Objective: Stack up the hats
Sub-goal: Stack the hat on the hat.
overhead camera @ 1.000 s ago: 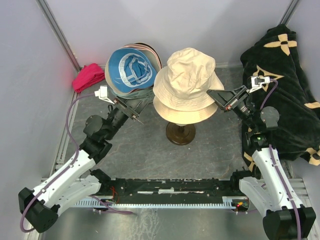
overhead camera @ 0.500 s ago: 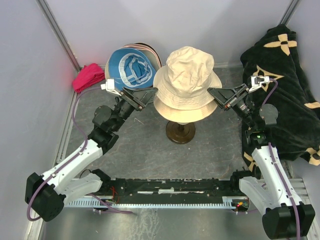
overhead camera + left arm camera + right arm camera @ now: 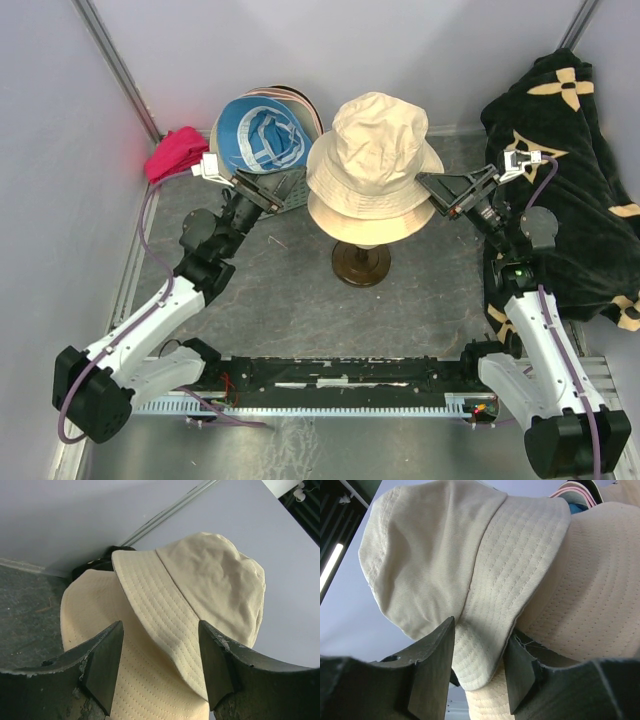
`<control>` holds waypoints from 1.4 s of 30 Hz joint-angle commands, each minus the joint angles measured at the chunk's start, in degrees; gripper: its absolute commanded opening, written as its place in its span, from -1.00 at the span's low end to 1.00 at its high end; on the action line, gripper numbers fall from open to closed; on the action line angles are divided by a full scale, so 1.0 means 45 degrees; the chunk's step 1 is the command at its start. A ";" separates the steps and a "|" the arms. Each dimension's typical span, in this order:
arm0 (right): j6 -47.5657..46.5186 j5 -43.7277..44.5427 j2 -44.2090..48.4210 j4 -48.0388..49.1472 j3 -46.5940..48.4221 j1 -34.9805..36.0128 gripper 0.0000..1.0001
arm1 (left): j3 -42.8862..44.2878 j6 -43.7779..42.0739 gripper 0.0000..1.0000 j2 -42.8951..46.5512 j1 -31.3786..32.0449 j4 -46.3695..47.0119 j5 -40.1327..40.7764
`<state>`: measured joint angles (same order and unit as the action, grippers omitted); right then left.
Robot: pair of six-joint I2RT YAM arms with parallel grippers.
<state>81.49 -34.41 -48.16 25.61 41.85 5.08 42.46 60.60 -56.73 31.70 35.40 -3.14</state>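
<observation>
We see two cream hats stacked near the middle of the bench (image 3: 300, 310), on a stand with a dark round foot (image 3: 361, 268). The upper cream hat (image 3: 372, 140) sits crown up on the lower cream hat (image 3: 360, 228). The upper brim droops over the lower one, which shows as a paler ring beneath it.

The left fingers (image 3: 290, 192) are spread wide and released, holding nothing. They point at the left side of the stacked pair and stop just short of it. In the left wrist view we look between both of them at the stitched brim of the upper cream hat (image 3: 165, 625), with the lower cream hat (image 3: 85, 610) showing under it.

The right fingers (image 3: 428, 194) reach in from the other side at brim height. In the right wrist view a fold of the upper hat's brim (image 3: 485, 630) hangs down between them, and they are parted on either side of it. From this angle we cannot tell whether they pinch the cloth or only stand around it.

Behind the left fingers, against the back wall, lies a pile of hats (image 3: 300, 100) with a blue hat (image 3: 262, 135) on top. The brims under it show only as thin pink and dark edges. A magenta cloth (image 3: 175, 153) lies in the back left corner, just beside that pile. A black cloth with beige flower marks (image 3: 580, 190) is heaped along the right side, beside the right arm.
</observation>
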 commanded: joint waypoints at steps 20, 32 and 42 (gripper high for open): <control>0.0994 0.1079 0.0273 0.1344 -0.0614 -0.0211 0.12 | 0.1261 0.1089 0.39 -0.2293 -0.0460 0.3047 -0.1124; 0.1582 0.1626 0.0059 0.2244 -0.0858 -0.0403 0.13 | 0.1424 0.1373 0.38 -0.2973 -0.0451 0.3751 -0.1212; 0.3219 0.2485 -0.1537 0.5164 -0.1475 -0.0624 0.11 | 0.1326 0.1480 -0.14 -0.3268 -0.0453 0.4074 -0.1475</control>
<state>91.83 -25.61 -52.45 38.54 35.83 2.59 46.37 65.91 -71.20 29.91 49.84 -8.12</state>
